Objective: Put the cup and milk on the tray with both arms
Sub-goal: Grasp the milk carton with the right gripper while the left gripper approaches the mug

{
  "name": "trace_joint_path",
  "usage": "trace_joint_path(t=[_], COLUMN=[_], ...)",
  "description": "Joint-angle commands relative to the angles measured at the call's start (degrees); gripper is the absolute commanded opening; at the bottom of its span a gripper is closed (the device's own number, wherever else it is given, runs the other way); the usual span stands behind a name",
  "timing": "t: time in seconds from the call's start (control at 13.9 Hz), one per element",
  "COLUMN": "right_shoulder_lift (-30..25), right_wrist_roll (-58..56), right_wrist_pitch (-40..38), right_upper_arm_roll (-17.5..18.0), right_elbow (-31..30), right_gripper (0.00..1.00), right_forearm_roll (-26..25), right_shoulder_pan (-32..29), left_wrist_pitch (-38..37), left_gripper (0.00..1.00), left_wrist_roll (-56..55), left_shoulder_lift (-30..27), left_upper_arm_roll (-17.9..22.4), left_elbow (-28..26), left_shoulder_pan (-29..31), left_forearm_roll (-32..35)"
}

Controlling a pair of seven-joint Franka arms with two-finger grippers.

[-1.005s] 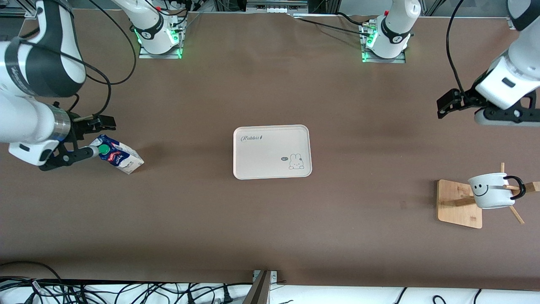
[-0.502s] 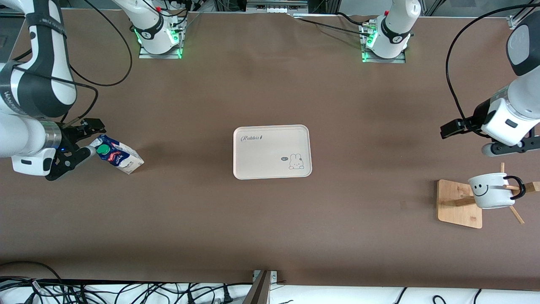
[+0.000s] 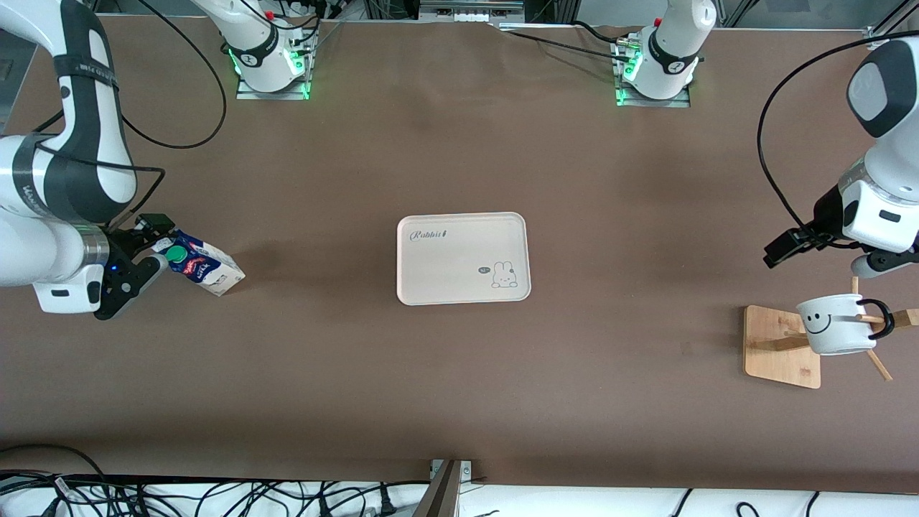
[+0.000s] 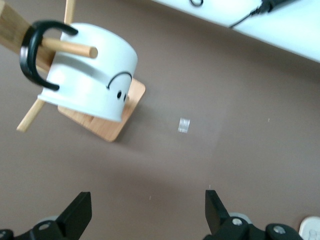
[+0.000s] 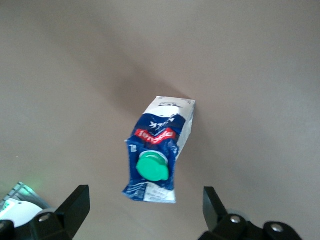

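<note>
The cream tray (image 3: 463, 283) lies mid-table. The milk carton (image 3: 208, 267) stands toward the right arm's end, its green cap up, and also shows in the right wrist view (image 5: 160, 155). My right gripper (image 3: 153, 248) is open well over the carton's top, its fingers clear of it (image 5: 145, 200). The white smiley cup (image 3: 833, 327) hangs by its black handle on a peg of the wooden stand (image 3: 779, 359) toward the left arm's end. My left gripper (image 3: 826, 260) is open and empty in the air beside the stand. In the left wrist view the cup (image 4: 90, 80) lies ahead of that gripper (image 4: 148, 200).
A small clear scrap (image 4: 184, 125) lies on the brown table beside the stand's base (image 4: 107, 125). The arm bases (image 3: 269, 61) stand along the table edge farthest from the front camera. Cables (image 3: 215, 495) run along the nearest edge.
My left gripper has come down toward the cup and stand. My right gripper has shifted toward the table edge nearest the front camera and lower over the carton's top. Both stay open; carton, cup and tray have not moved.
</note>
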Motion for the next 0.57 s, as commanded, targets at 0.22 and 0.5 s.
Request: trace_joint_path(t=[0.22, 0.5], right_shoulder_lift=[2.10, 4.11], right_wrist_roll=[-3.78, -3.96], right_wrist_pitch=[2.20, 2.29], right_upper_arm_roll=[0.51, 0.51], right_elbow=[-0.06, -0.32], right_gripper=[1.00, 1.00], right_forearm_roll=[0.33, 1.92], right_shoulder_pan=[-1.86, -2.74], left_wrist_pitch=[17.95, 26.04], left_gripper=[1.00, 1.00], left_wrist_roll=[0.56, 5.55], left_shoulder_lift=[-5.51, -3.42], left_upper_arm_roll=[-0.60, -0.60], left_elbow=[-15.33, -16.23], left_shoulder_pan=[3.95, 5.36], left_forearm_roll=[-2.71, -4.02])
